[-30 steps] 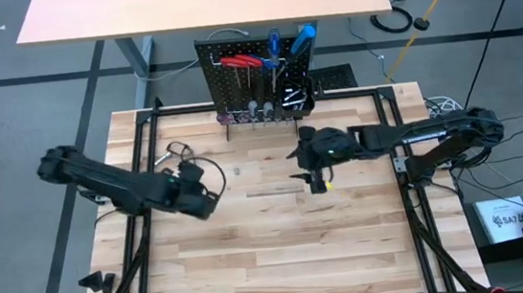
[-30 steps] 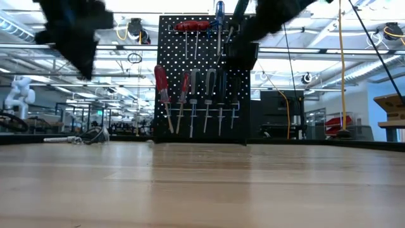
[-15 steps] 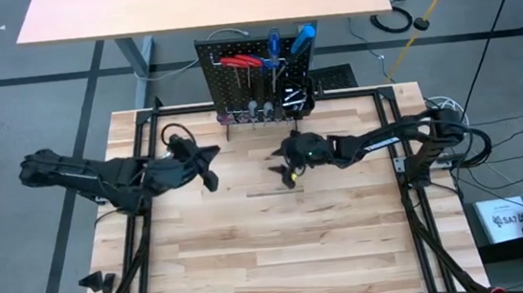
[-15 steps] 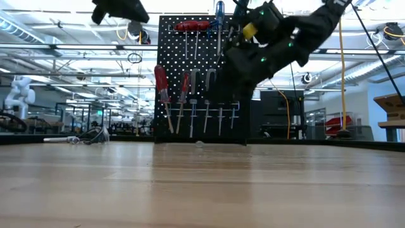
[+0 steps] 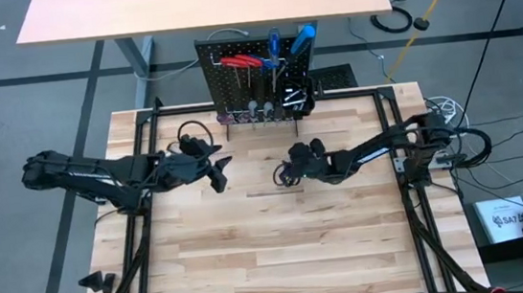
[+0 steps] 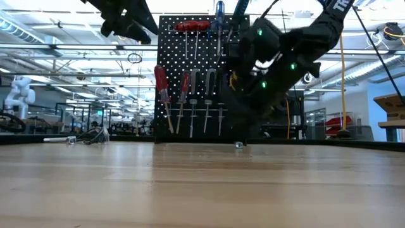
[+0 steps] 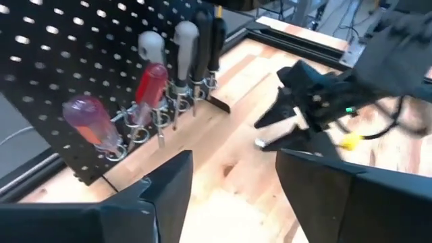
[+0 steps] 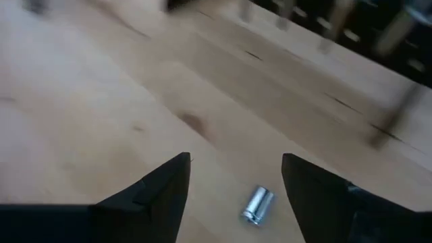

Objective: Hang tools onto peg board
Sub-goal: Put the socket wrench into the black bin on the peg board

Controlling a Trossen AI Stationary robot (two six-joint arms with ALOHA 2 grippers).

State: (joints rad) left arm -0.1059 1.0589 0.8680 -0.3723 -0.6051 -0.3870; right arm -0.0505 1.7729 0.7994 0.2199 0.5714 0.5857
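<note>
Between the right gripper's [image 8: 233, 182] spread dark fingers lies a shiny metal cylinder [image 8: 257, 203] on pale wood.

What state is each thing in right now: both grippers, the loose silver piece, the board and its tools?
Left gripper: open, empty, facing the peg board.
Right gripper: open, empty, low over the table.
Small silver piece: lying loose on the table between the right gripper's fingers, not gripped.
Peg board: upright at the table's far edge.
Screwdrivers: hanging on the board.
</note>
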